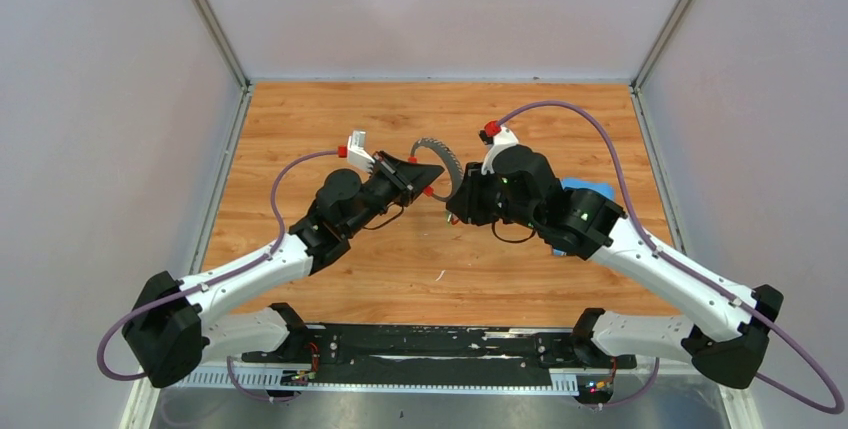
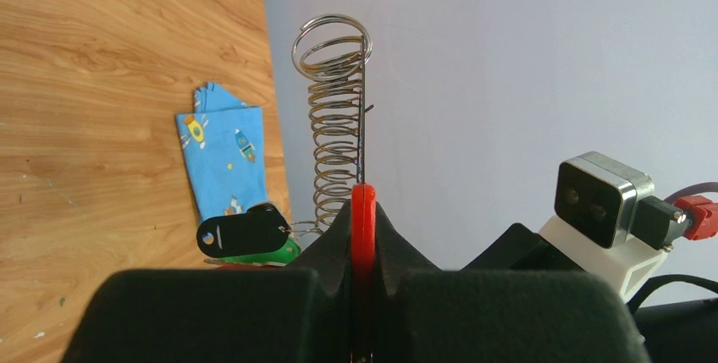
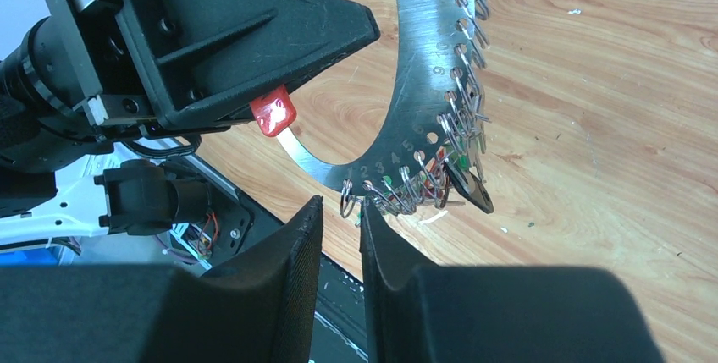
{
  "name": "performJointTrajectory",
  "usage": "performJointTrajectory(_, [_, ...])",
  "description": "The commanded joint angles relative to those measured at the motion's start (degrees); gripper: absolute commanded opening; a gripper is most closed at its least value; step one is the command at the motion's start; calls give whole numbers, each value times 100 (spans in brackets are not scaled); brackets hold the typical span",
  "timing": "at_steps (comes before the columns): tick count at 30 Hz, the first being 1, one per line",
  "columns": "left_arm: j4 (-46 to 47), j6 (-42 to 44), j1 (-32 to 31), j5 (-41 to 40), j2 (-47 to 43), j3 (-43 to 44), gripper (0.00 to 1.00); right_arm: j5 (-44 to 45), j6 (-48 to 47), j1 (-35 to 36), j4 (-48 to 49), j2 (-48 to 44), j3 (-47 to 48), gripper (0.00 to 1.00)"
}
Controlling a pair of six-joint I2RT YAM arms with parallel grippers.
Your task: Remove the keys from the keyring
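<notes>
Keyring [image 3: 415, 84]: flat silvery crescent, stamped with numbers beside a row of holes, small wire rings threaded along the outer edge, red curved part joining both ends. Held up off the wooden table [image 1: 330, 119], between the two arms. Keys [image 3: 464, 184] bunched at the lower stretch, dark and green caps, hanging from those wire rings. Left gripper [image 2: 363, 226] pressed shut on the red part. Right gripper [image 3: 341, 226] just under the ring's low end, fingers nearly together with a thin slit left; impossible to tell whether pinching a wire ring there. Blue cloth [image 2: 224, 160] lying flat on the table below
</notes>
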Motion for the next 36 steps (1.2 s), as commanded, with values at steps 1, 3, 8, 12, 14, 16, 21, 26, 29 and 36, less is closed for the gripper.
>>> performJointTrajectory(1, [114,-40,-29,-117,-180,-66,0,139,139,80,-28,112,-85,25])
performJointTrajectory(3, [106,-38,-29,-119,-193,-70,0,153,141,80,-23,143,-94,24])
performJointTrajectory(8, [92,-36,-29,-142,-206,-101,0,143,154,80,-14,226,-79,22])
performJointTrajectory(12, [72,-43,-25,-173,-210,-126,0,133,166,84,-43,277,-83,21])
performJointTrajectory(14, [49,-57,-29,-199,-218,-140,0,120,163,81,-58,309,-86,20])
performJointTrajectory(16, [21,-92,-28,-240,-225,-158,0,151,172,93,-79,321,-93,19])
performJointTrajectory(21, [-65,-278,-20,-333,-232,-196,0,328,117,188,-89,348,-137,19])
performJointTrajectory(26, [-130,-430,18,-337,-228,-233,0,487,43,294,-54,342,-189,20])
performJointTrajectory(29, [-140,-495,37,-332,-245,-260,0,549,23,342,-31,336,-229,20])
performJointTrajectory(36, [-156,-502,41,-284,-271,-258,0,772,57,384,7,333,-279,20])
